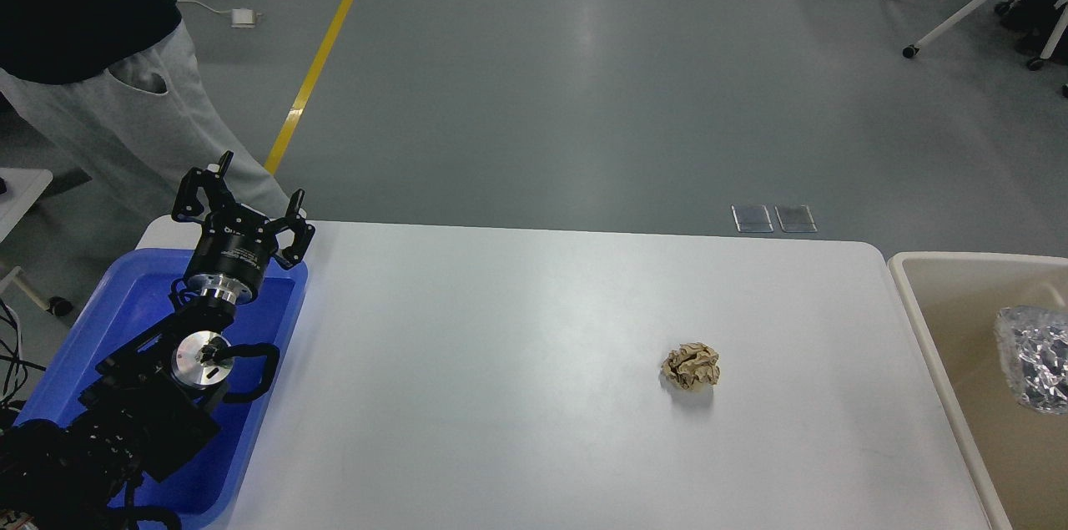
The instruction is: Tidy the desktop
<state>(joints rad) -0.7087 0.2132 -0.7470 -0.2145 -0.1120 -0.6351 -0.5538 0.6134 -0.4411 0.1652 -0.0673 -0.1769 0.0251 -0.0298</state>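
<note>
The white desktop [501, 363] fills the middle of the head view. A crumpled brown paper ball [691, 366] lies on it right of centre. A crumpled silver foil ball [1035, 356] is held by my right gripper over the beige bin [914, 296] at the right edge. My left gripper [246, 189] is open and empty, held above the far end of the blue tray [75, 346] at the left. My right gripper is out of view.
A person in grey trousers [125, 129] stands beyond the table's far left corner. A yellow floor line [321, 54] runs behind. White chair legs on casters [959, 4] stand at the far right.
</note>
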